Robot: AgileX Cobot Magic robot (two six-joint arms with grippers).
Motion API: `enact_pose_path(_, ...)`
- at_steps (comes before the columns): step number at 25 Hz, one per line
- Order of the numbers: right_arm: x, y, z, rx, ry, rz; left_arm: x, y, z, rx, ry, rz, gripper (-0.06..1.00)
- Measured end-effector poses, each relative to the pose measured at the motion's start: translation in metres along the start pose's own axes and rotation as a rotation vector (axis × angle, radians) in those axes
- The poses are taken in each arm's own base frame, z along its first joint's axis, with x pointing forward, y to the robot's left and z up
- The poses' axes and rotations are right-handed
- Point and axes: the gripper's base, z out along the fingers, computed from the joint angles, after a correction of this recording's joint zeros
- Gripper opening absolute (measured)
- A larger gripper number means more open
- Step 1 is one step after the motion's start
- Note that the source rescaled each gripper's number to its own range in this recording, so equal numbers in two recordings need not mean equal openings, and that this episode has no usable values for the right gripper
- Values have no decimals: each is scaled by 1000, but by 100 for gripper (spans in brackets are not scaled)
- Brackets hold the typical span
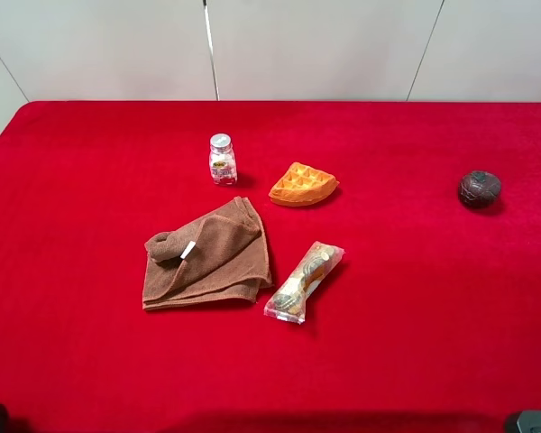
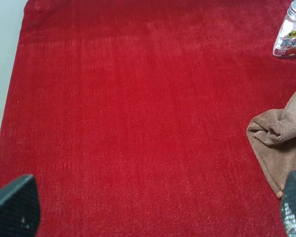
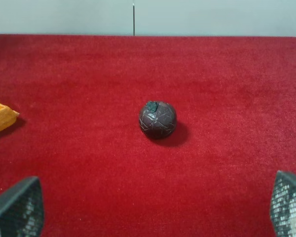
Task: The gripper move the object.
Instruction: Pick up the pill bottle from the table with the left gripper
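Left gripper (image 2: pixel 153 210) and right gripper (image 3: pixel 152 207) hang wide open, I see. Glass bottle (image 1: pixel 222 160) stands near the waffle (image 1: pixel 302 184).

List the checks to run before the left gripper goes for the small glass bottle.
1. Small clear glass bottle with silver cap stands upright: ok.
2. Left gripper open and empty: ok.
3. Bottle apart from orange waffle-shaped toy and crumpled brown cloth: ok.
4. Left gripper lined up on bottle: not ok; bottle sits at the edge of the left wrist view.
5. Bottle closed tight: cannot tell.
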Motion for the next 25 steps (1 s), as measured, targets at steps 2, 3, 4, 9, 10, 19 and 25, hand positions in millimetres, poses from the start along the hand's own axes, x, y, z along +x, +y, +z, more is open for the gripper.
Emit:
enact_pose_path(2,0,0,0,0,0,0,0,0,0,0,0,0,100)
enact_pose_path(3,0,0,0,0,0,0,0,0,0,0,0,0,100)
enact_pose_path(4,0,0,0,0,0,0,0,0,0,0,0,0,100)
enact_pose_path(9,0,0,0,0,0,0,0,0,0,0,0,0,100)
enact_pose_path(10,0,0,0,0,0,0,0,0,0,0,0,0,100)
enact_pose_path(19,0,0,0,0,0,0,0,0,0,0,-3,0,100)
enact_pose_path(25,0,0,0,0,0,0,-14,1,-11,-6,-42,2,100)
